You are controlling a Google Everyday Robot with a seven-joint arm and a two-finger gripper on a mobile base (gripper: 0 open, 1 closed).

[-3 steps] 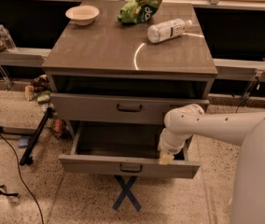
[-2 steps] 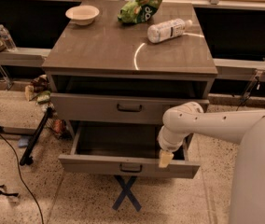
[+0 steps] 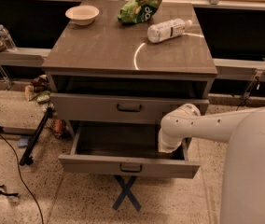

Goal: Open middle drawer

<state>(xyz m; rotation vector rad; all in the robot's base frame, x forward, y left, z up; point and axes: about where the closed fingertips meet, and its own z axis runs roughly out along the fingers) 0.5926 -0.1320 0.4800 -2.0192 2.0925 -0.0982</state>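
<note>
Camera view, looking down on the cabinet front. Found the middle drawer (image 3: pixel 95 164) pulled far out below the tabletop's front edge, its low grey front facing forward, with the small dark loop handle (image 3: pixel 130 167) centred on it and a dark interior behind. Saw the gripper (image 3: pixel 167 145) dipped into that drawer's right end, just behind the front panel and below the tabletop's front right corner. Could not tell whether spread or pressed together, with the tip hidden low against the drawer wall. Traced the pale arm (image 3: pixel 202 125) back to the robot's white body (image 3: pixel 256 171) on the right. Noted, directly above the open drawer, the taller-fronted drawer (image 3: pixel 86 108) with its wider handle (image 3: pixel 129 108), and a dark gap over it beneath the tabletop (image 3: pixel 109 55). Counted three things on top: a white bowl (image 3: pixel 81 14) near the back left corner, a green snack bag (image 3: pixel 139 9) at the back edge near the middle, and a clear bottle (image 3: pixel 169 30) lying on its side toward the back right corner, cap end toward the right edge. Spotted a blue tape cross (image 3: pixel 125 193) on the speckled floor under the open drawer, and a black stand leg (image 3: pixel 35 136) to the left of the cabinet.
</note>
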